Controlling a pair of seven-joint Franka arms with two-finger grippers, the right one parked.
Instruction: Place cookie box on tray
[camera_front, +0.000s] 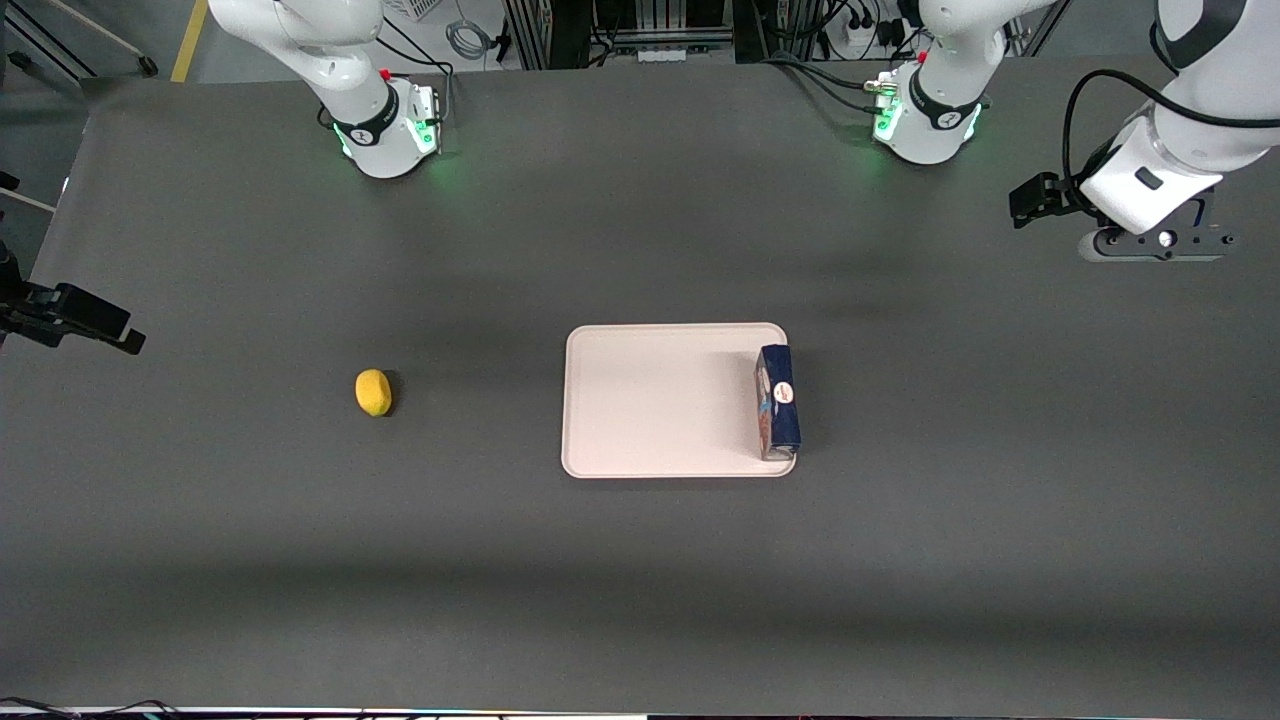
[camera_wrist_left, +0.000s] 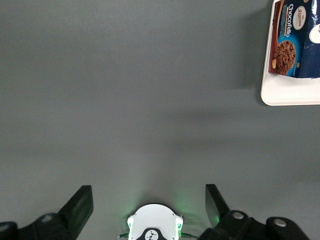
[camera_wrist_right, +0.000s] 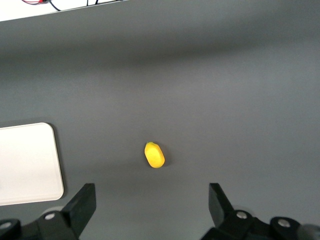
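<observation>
The box (camera_front: 778, 402) is lying on the tray (camera_front: 650, 400), along the tray's short edge that is toward the working arm's end of the table. It is lying on its long side, and its outer side seems to be resting on or just over the rim there. In the left wrist view the box (camera_wrist_left: 294, 40) is showing its dark blue face with the brown cookie picture and the word "Chocofello", and the rounded corner of the tray (camera_wrist_left: 280, 97) is showing under it.

The gripper (camera_front: 1155, 240) is hanging above the bare table (camera_front: 1000, 480) at the working arm's end, well apart from the tray and farther from the front camera than the tray. In the left wrist view its two dark fingers (camera_wrist_left: 80, 202) are standing wide apart, and between them there is only grey table (camera_wrist_left: 125, 100); the gripper (camera_wrist_left: 148, 205) is holding nothing.

A small yellow lemon (camera_front: 373, 392) is lying on the table toward the parked arm's end, well apart from the tray and touching nothing. The right wrist view is also showing the lemon (camera_wrist_right: 154, 154) and one corner of the tray (camera_wrist_right: 30, 165).
</observation>
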